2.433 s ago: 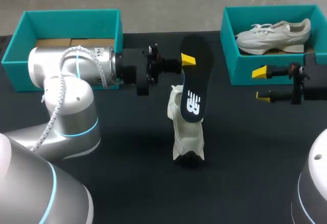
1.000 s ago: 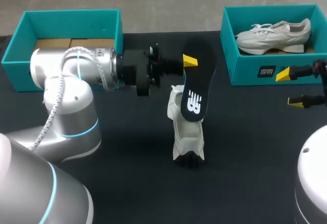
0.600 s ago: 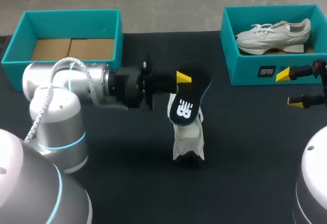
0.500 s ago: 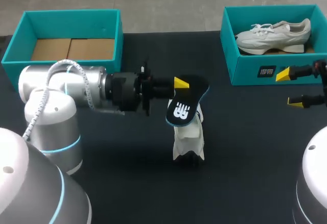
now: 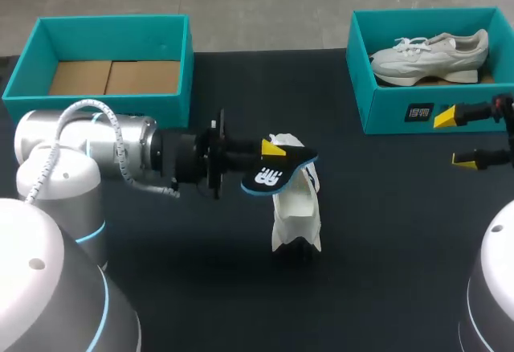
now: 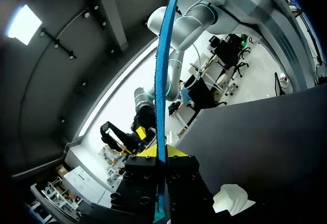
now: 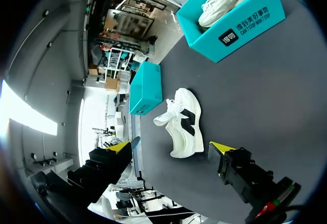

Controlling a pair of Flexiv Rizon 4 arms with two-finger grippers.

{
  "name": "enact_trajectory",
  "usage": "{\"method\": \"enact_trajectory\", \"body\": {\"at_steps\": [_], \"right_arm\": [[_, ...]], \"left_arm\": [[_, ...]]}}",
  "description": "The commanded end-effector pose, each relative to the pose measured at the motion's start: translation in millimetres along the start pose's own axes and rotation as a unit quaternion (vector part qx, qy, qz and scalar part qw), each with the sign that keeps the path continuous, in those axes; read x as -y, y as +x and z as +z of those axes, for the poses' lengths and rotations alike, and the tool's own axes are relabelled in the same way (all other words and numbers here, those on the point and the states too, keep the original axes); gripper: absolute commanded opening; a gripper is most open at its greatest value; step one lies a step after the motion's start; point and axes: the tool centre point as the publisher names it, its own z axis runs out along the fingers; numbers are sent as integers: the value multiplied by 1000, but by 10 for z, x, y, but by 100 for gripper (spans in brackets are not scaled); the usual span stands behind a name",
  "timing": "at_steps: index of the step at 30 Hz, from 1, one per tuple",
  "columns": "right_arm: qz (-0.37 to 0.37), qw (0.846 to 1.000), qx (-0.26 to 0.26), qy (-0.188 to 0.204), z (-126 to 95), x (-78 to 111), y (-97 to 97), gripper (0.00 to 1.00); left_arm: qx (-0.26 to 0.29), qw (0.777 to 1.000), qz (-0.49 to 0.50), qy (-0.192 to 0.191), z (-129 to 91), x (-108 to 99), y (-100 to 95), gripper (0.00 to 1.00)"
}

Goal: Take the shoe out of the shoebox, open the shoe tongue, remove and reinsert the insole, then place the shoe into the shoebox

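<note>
Reinserting: left pincer clamped on the insole above the shoe; next, slide its tip inside. Right pincer apart.

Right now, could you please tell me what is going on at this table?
The left gripper is shut on the black insole, holding it over the white shoe on the table. The right gripper hangs open beside the right shoebox, which holds a second shoe.

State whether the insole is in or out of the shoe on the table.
Out: the insole is clamped between the left gripper's fingers and held at the top of the shoe, not seated inside.
</note>
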Motion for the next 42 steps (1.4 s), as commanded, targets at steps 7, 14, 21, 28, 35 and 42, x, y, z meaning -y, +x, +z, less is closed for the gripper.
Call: {"method": "enact_trajectory", "body": {"at_steps": [7, 14, 21, 28, 35, 42], "right_arm": [[1, 1000, 2, -1, -9, 17, 3, 100], [1, 1000, 2, -1, -9, 17, 3, 100], [1, 1000, 2, -1, -9, 17, 3, 100], [1, 1000, 2, -1, -9, 17, 3, 100], [1, 1000, 2, -1, -9, 17, 3, 100], [1, 1000, 2, -1, -9, 17, 3, 100]], "left_arm": [[-26, 998, -56, 4, 82, -66, 393, 0], [-27, 996, -83, -2, 79, -237, 647, 0], [-31, 995, -93, -18, 106, -397, 781, 0], [-17, 994, -100, -40, 88, -521, 852, 0], [-15, 994, -98, -45, 84, -525, 849, 0], [-21, 993, -110, -42, 85, -573, 869, 0]]}}
